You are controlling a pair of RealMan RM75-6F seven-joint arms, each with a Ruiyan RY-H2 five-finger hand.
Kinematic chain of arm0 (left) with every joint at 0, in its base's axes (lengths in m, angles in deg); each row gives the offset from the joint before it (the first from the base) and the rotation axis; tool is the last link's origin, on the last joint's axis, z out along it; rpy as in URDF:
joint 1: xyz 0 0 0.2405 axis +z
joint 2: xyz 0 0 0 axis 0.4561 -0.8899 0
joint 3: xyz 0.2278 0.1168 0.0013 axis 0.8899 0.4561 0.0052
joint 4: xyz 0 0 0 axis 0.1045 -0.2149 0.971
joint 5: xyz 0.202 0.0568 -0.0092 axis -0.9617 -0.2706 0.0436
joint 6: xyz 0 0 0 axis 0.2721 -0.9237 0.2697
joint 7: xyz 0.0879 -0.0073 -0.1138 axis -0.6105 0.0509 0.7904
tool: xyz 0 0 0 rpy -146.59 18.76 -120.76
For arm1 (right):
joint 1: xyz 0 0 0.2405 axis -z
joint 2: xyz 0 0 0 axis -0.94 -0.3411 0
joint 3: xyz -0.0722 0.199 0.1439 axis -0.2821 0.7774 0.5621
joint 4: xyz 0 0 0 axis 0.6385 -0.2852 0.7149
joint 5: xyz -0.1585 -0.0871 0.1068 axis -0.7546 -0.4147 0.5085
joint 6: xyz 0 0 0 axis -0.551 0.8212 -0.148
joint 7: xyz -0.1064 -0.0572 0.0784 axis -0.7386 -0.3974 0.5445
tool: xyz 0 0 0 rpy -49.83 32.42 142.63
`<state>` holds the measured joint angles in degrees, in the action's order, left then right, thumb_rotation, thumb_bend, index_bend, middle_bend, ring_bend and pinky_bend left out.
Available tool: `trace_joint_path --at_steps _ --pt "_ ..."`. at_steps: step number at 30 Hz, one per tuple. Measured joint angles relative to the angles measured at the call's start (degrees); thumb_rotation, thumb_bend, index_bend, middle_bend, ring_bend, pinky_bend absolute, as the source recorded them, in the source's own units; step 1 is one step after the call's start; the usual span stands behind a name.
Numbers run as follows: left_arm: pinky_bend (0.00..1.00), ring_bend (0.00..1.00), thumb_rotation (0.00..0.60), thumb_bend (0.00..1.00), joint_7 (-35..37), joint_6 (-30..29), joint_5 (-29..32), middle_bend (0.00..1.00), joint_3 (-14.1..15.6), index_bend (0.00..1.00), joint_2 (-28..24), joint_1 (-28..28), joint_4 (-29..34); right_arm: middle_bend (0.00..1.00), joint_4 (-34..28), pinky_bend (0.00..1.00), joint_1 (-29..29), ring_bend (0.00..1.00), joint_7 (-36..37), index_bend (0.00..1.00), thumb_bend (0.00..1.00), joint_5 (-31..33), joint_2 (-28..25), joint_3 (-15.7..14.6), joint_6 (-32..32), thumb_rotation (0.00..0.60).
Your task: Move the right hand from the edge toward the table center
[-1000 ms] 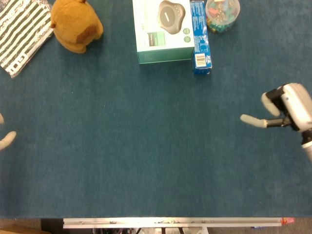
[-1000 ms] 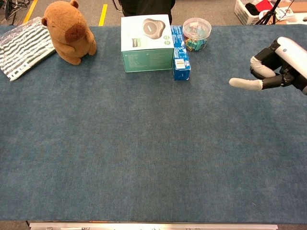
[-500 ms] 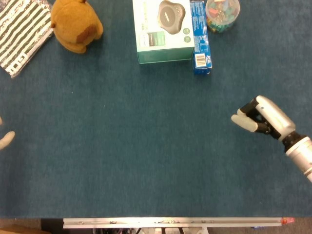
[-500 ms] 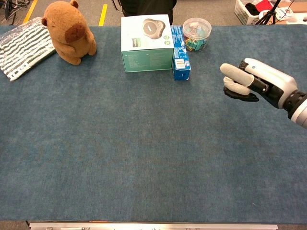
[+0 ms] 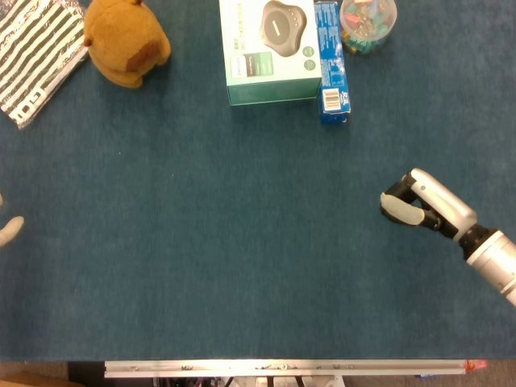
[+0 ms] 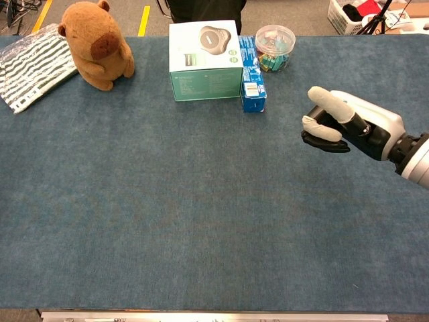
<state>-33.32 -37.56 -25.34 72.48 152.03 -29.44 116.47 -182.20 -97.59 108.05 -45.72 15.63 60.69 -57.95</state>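
The blue-carpeted tabletop [image 5: 242,266] filled both views, its open middle lying to the left of the right robot hand [image 5: 415,201], which hung over the right part of the surface, well in from the right edge but short of the center. From that robot hand the center lay leftward and slightly nearer, with nothing standing between them. The forearm ran in from the near right, so its long axis pointed left and a little far, with the fingertips leading. The right robot hand looked white with dark joints and pale fingertips; its fingers were curled in on nothing. Judged from this, roughly half of the travel remained. The left robot hand [image 5: 10,230] showed only as a pale sliver at the left edge of the head view, farther from the center, and its state could not be told. Along the far edge stood a white box [image 6: 205,60], a brown plush toy [image 6: 96,44], a striped bag [image 6: 33,64], a narrow blue carton [image 6: 251,75], and 1 clear tub [image 6: 275,47].
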Motion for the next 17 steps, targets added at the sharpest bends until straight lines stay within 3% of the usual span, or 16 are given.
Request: trace_joint_path --at_steps 7,17 --pt "0.44 0.51 0.600 0.00 0.10 -0.09 -0.04 0.55 -0.07 0.62 0.06 0.04 -0.09 1.00 0.10 1.00 -1.25 1.00 3.84 1.00 0.00 -2.77 -0.36 -1.37 -0.74 0.080" --pt "0.44 0.51 0.600 0.00 -0.31 0.33 -0.41 0.55 -0.01 0.61 0.15 -0.22 -0.13 1.00 1.18 1.00 -5.84 1.00 21.28 1.00 0.00 -13.45 -2.96 -6.54 -3.89 0.079"
